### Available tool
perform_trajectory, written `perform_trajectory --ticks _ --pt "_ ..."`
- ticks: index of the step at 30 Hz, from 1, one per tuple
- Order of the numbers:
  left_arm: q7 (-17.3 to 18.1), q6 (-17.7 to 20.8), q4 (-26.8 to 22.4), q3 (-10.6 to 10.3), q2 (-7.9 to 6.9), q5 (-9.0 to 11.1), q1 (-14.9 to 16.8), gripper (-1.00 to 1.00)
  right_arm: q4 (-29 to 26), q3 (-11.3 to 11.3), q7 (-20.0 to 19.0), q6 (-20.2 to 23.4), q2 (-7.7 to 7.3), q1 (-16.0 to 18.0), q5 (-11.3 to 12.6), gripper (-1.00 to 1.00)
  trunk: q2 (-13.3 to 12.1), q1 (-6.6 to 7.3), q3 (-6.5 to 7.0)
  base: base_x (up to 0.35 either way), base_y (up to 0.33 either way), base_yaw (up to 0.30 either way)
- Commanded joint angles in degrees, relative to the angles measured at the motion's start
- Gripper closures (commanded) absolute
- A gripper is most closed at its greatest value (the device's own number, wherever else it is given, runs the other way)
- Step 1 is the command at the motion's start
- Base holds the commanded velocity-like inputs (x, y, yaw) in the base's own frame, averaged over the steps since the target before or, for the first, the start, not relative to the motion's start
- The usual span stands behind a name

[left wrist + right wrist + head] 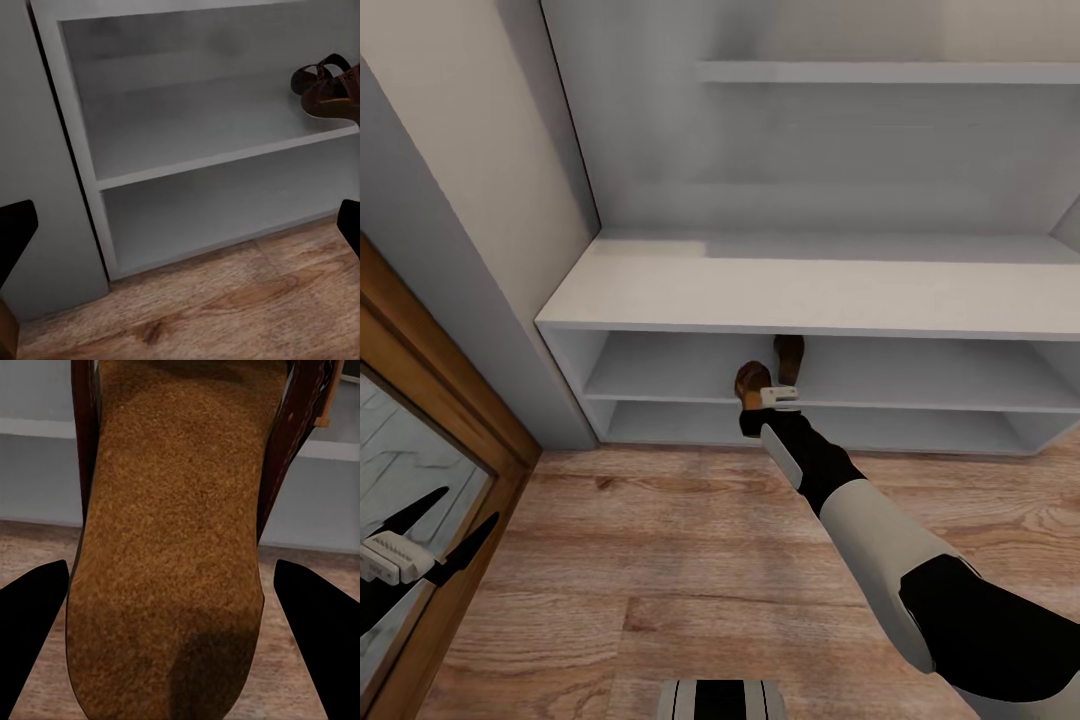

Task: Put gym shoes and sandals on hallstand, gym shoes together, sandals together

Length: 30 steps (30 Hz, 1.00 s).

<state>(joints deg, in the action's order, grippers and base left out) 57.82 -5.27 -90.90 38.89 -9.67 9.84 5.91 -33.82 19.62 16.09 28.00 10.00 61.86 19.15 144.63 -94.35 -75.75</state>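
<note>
The white-grey hallstand (810, 285) stands ahead against the wall. My right gripper (765, 392) reaches to the front edge of its upper shoe tier, shut on a dark brown sandal (752, 380) by the heel. The tan footbed of that sandal (169, 547) lies between my right gripper's black fingertips (45, 637). The second sandal (790, 355) rests just beyond it on the same tier; the left wrist view has both, the near sandal (334, 97) and the far one (319, 71). My left gripper (445, 525) hangs open and empty low at the left. The gym shoes are out of view.
A brown wooden door frame with a glass panel (450, 430) runs along the left beside my left gripper. The hallstand's side wall (570, 370) closes the tiers at the left. Wood-plank corridor floor (690, 560) spreads in front. A high shelf (880, 72) sits above.
</note>
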Motion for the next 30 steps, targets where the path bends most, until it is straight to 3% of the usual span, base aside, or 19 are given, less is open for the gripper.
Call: perform_trajectory --ticks 1,23,30 --pt "0.0 0.0 0.0 0.0 0.0 0.0 0.0 -1.0 0.0 0.0 0.0 0.0 0.0 0.0 0.0 1.0 0.0 0.0 0.0 0.0 0.0 0.0" --pt "0.0 0.0 0.0 0.0 0.0 0.0 0.0 -1.0 0.1 0.0 0.0 0.0 0.0 0.0 0.0 1.0 0.0 0.0 0.0 0.002 0.0 0.0" --pt "0.0 0.0 0.0 0.0 0.0 0.0 0.0 -1.0 0.1 0.0 0.0 0.0 0.0 0.0 0.0 1.0 0.0 0.0 0.0 0.165 0.0 0.0"
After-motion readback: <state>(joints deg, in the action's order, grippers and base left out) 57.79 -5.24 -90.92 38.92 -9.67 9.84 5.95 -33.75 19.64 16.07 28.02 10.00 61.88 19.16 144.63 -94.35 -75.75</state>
